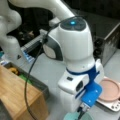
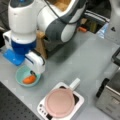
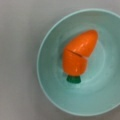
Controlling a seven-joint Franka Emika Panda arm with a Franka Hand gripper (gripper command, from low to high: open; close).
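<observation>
A toy orange carrot (image 3: 78,53) with a green stub and a cut line across its middle lies inside a pale teal bowl (image 3: 47,50), seen from straight above in the wrist view. In a front view the carrot (image 2: 29,79) rests in the bowl (image 2: 20,75) at the left, on the grey table. My gripper (image 2: 33,71) hangs well above the bowl. Its fingers do not show in the wrist view. In a front view only the bowl's rim (image 1: 72,117) peeks out under my wrist.
A pink round pan (image 2: 60,102) with a white handle sits on a white hotplate (image 2: 78,100) to the bowl's right. A wooden box (image 1: 15,92) stands close to the arm. A metal appliance (image 2: 110,100) occupies the right edge.
</observation>
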